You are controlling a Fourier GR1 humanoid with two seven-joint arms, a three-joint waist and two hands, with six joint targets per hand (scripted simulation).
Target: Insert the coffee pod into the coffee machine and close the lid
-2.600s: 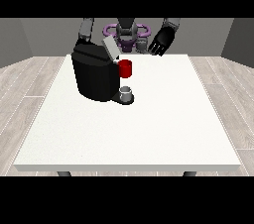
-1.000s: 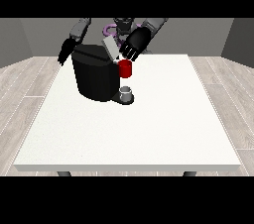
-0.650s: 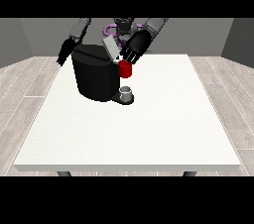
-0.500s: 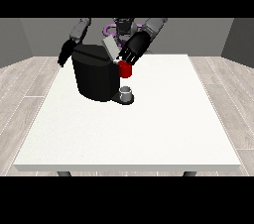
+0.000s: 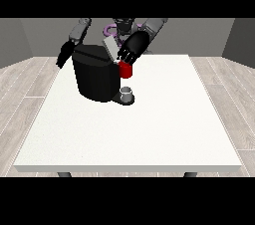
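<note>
White table [image 5: 149, 134]: robot hand [image 5: 132, 49] at view's right, fingers curled, is at red thing by coffee machine [image 5: 97, 72].

A big white counter [image 5: 149, 134] stands on a grey wood floor [image 5: 22, 89], with grey walls [image 5: 30, 35] behind.

- The bench [image 5: 149, 134] is plain white, with dark grey legs showing under its near edge.
- The coffee machine [image 5: 94, 77] is black, and its raised lid [image 5: 110, 49] is light grey.
- A red thing at the machine [image 5: 126, 70] is solid bright red.
- A grey thing [image 5: 127, 92] sits on the machine's dark base.
- Both hands are black: the hand at the view's right [image 5: 132, 49] and the hand at the view's left [image 5: 64, 53].
- The floor [image 5: 22, 82] is pale grey wood-look planks.
- The wall [image 5: 30, 35] is dark grey.
</note>
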